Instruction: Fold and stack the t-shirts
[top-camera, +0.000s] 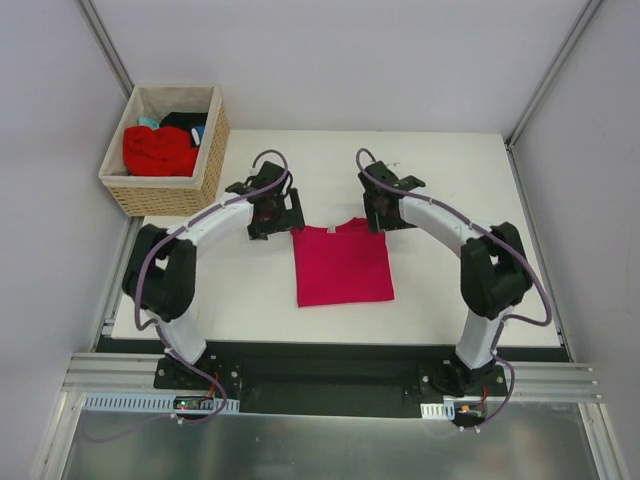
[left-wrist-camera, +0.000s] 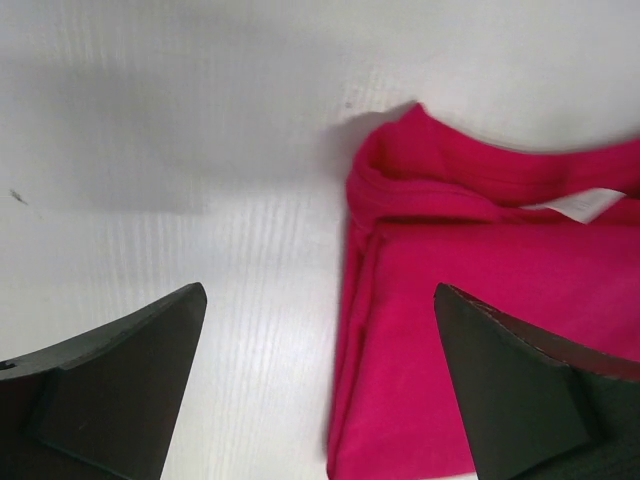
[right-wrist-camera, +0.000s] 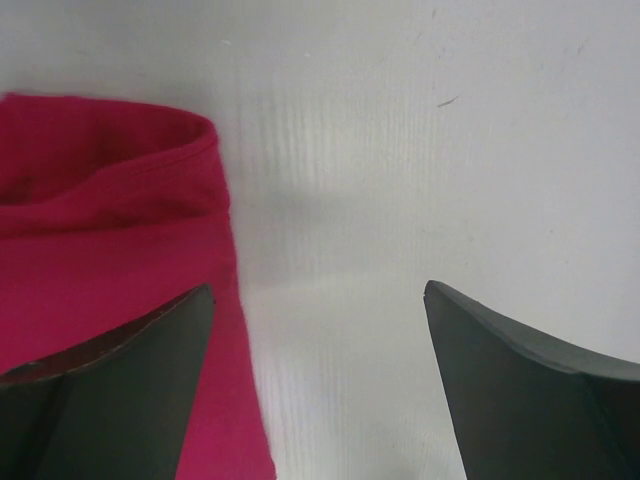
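Crimson-pink t-shirt (top-camera: 342, 265) lies folded at the centre of the table (top-camera: 450, 170), left gripper (top-camera: 274, 214) and right gripper (top-camera: 375, 212) at its far corners; other tees (top-camera: 160, 150) sit in the basket (top-camera: 214, 135), far left. Left wrist: jaws apart, straddling the shirt's left edge. Right wrist: jaws apart across its right edge.

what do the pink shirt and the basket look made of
Pink shirt: soft matte knit cloth, probably cotton, judging by its folds and stitched collar. Basket: tan woven wicker, the weave showing on its sides, with a pale cloth liner.
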